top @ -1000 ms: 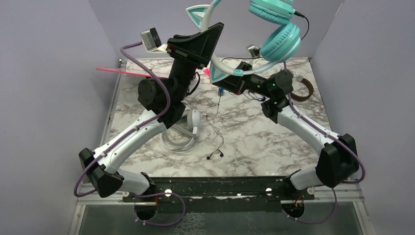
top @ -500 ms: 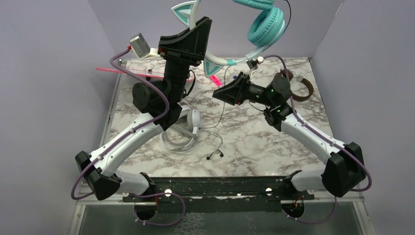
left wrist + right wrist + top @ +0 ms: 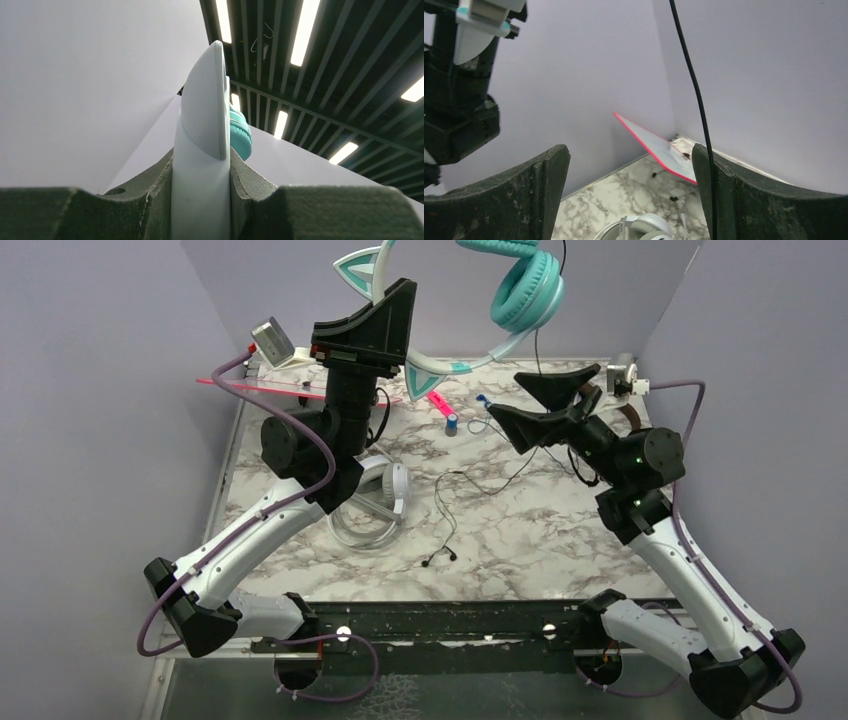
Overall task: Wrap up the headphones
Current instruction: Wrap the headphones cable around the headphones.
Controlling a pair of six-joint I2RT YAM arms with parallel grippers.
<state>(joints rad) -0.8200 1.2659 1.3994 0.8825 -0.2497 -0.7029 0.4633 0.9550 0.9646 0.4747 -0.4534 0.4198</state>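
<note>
My left gripper (image 3: 385,328) is raised high at the back and shut on the white headband (image 3: 202,165) of the teal cat-ear headphones (image 3: 525,290). A teal cup (image 3: 241,136) shows behind the band. Their black cord (image 3: 540,348) hangs down from the cup past my right gripper (image 3: 540,400). That gripper is open and holds nothing. The cord (image 3: 696,110) runs along the inner face of its right finger, with the gripper (image 3: 631,192) wide around empty space. White-grey headphones (image 3: 388,490) lie on the table under the left arm. Brown headphones (image 3: 630,422) are partly hidden behind the right arm.
A clear pink-edged sheet (image 3: 270,388) leans at the back left corner. A pink piece (image 3: 438,402) and a small blue piece (image 3: 452,423) lie mid-back. A thin black earbud wire (image 3: 445,520) trails across the marble table (image 3: 520,540). Grey walls close three sides.
My right gripper opened and drew back to the right. The left arm carried the teal headphones to the left.
</note>
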